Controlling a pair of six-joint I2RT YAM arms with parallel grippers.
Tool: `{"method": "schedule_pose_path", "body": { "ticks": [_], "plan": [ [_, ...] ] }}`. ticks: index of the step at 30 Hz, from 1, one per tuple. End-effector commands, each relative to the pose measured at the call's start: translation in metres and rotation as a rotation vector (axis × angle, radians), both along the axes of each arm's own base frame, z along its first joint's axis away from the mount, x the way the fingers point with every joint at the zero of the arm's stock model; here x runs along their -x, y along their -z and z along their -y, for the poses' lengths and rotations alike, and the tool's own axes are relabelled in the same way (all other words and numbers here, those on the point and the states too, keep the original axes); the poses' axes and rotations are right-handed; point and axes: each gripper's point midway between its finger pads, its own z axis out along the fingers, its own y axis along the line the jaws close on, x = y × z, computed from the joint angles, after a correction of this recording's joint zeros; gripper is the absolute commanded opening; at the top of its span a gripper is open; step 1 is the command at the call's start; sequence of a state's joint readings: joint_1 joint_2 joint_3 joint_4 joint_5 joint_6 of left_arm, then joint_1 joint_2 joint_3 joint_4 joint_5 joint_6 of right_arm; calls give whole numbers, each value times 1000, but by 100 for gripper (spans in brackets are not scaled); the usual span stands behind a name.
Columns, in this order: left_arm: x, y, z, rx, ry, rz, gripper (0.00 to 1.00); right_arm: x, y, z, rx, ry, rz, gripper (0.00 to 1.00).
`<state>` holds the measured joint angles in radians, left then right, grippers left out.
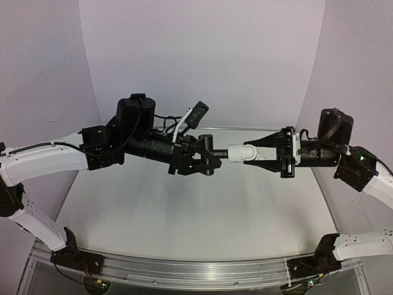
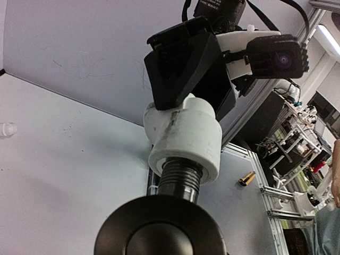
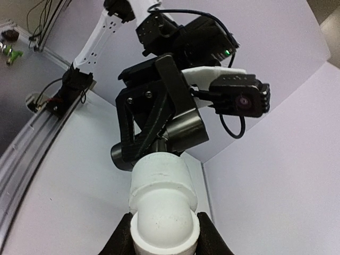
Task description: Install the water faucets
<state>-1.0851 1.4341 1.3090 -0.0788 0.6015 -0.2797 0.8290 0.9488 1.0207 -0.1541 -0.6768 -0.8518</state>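
Above the table, a dark grey faucet (image 1: pixel 219 152) and a white elbow fitting (image 1: pixel 239 152) are held end to end. My left gripper (image 1: pixel 206 161) is shut on the faucet's body. My right gripper (image 1: pixel 255 152) is shut on the fitting. In the left wrist view the faucet's round cap (image 2: pixel 159 231) fills the bottom, and its threaded neck (image 2: pixel 180 178) enters the white fitting (image 2: pixel 186 135). A black finger (image 2: pixel 178 69) of the right gripper lies over that fitting. The right wrist view has the fitting (image 3: pixel 162 186) clamped in my right gripper (image 3: pixel 163 241), with the faucet (image 3: pixel 186 130) behind it.
A small yellow and black thing lies off the table, beyond the aluminium rail (image 1: pixel 184 270) at the front edge. A small pale piece (image 2: pixel 6 129) sits at the left of the left wrist view. White backdrop walls close the back and sides.
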Motion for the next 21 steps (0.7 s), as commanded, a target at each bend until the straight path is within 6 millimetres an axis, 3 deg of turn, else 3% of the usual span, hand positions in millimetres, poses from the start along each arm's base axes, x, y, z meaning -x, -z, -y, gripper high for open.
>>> {"method": "schedule_pose_path", "body": {
  "ticks": [1,7,12,21],
  "plan": [
    [4,-30,8,99,-47,168,0,3,-61,-10,-215,-10,-165,0],
    [3,-22,14,81,-81,273,0,-3,-70,-11,-285,10,-346,0],
    [8,-18,17,75,-79,368,0,5,-65,-16,-267,-44,-453,0],
    [0,-20,6,88,-166,502,0,9,-69,-22,-273,-86,-728,0]
  ]
}}
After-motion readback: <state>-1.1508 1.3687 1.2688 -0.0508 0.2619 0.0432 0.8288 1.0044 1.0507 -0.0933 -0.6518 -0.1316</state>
